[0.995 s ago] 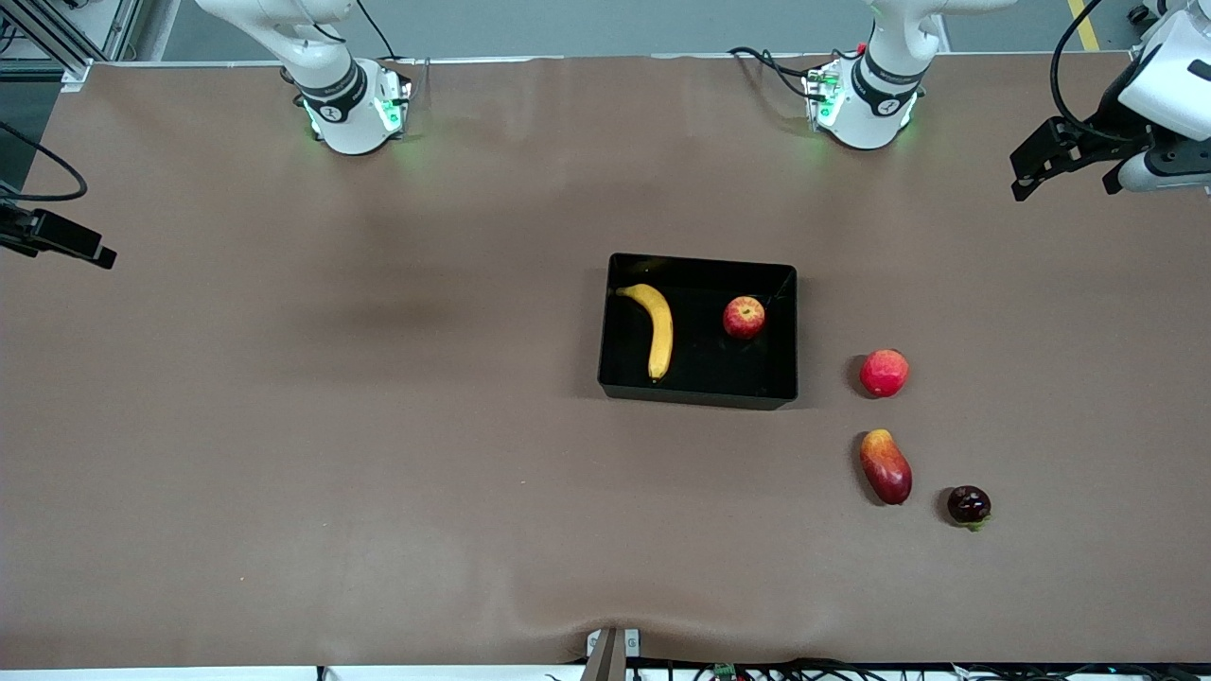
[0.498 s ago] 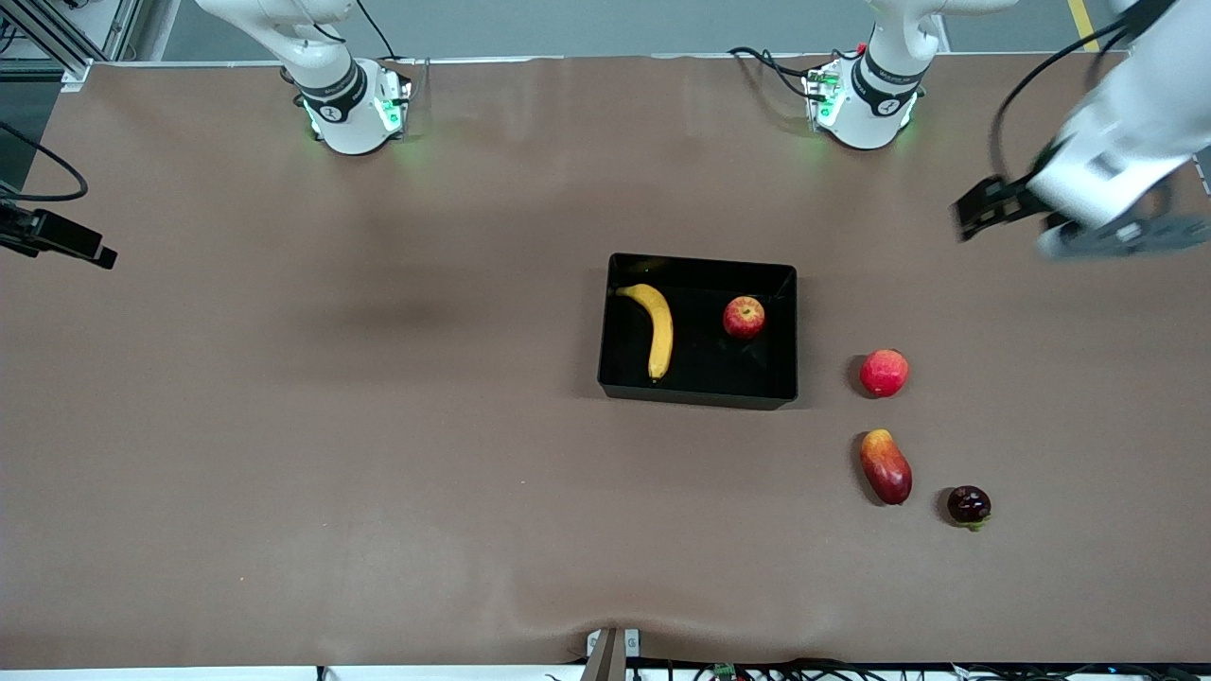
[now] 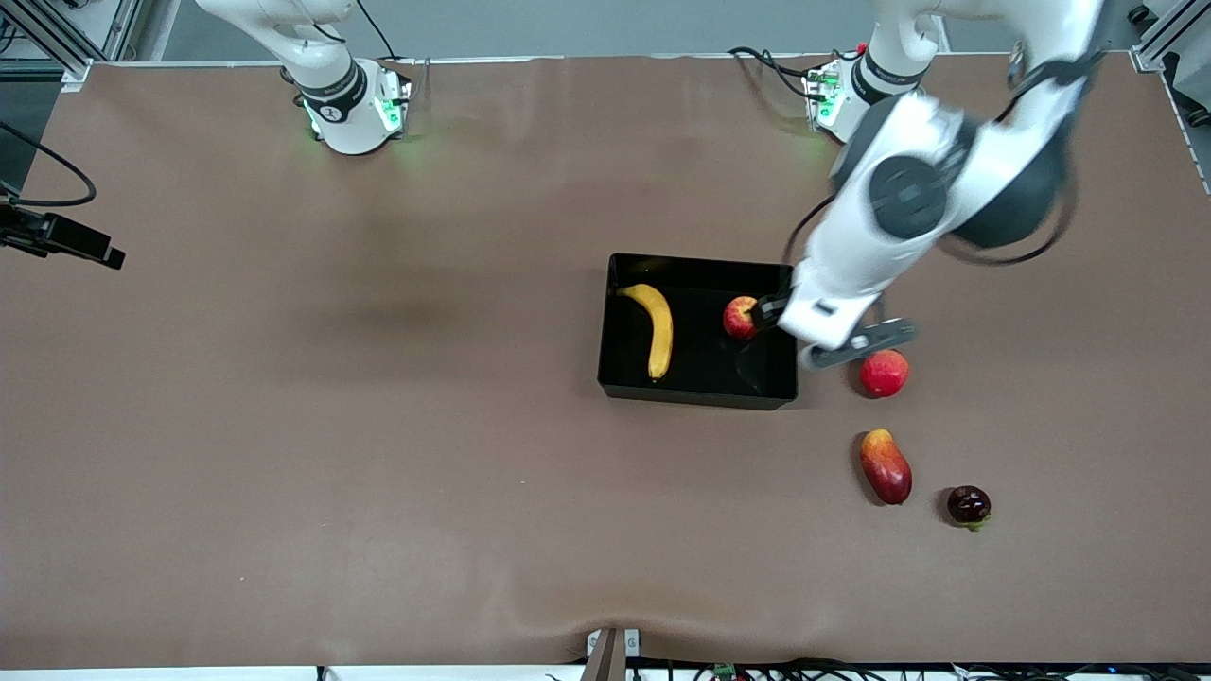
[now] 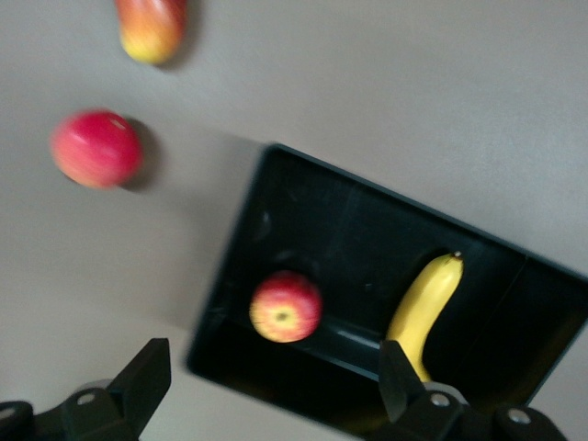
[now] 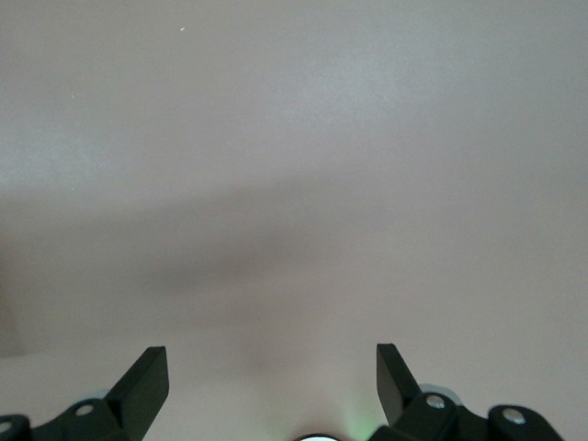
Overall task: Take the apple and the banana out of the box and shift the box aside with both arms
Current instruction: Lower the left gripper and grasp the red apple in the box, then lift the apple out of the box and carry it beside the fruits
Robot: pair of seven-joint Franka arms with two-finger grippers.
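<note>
The black tray (image 3: 705, 376) lies mid-table. The yellow banana (image 3: 656, 329) and the red apple (image 3: 739, 317) lie in it. My left gripper (image 3: 768, 312) hangs over the tray's end toward the left arm's end of the table, beside the apple, and partly hides it. In the left wrist view the gripper (image 4: 273, 386) is open and empty above the tray's wall (image 4: 241, 262), with the apple (image 4: 286, 307) and banana (image 4: 423, 308) inside. My right gripper (image 3: 83, 248) waits over the right arm's end of the table. It is open and empty (image 5: 271, 372) over bare table.
A plain pinkish-red fruit (image 3: 884, 373) lies beside the tray toward the left arm's end. A red-orange mango (image 3: 886, 466) and a small dark fruit (image 3: 969, 505) lie nearer to the front camera. The first two also show in the left wrist view (image 4: 96, 148) (image 4: 150, 28).
My left arm has swung in from the left arm's end of the table to over the tray's edge beside the apple. The right arm and the fruits have not moved.
</note>
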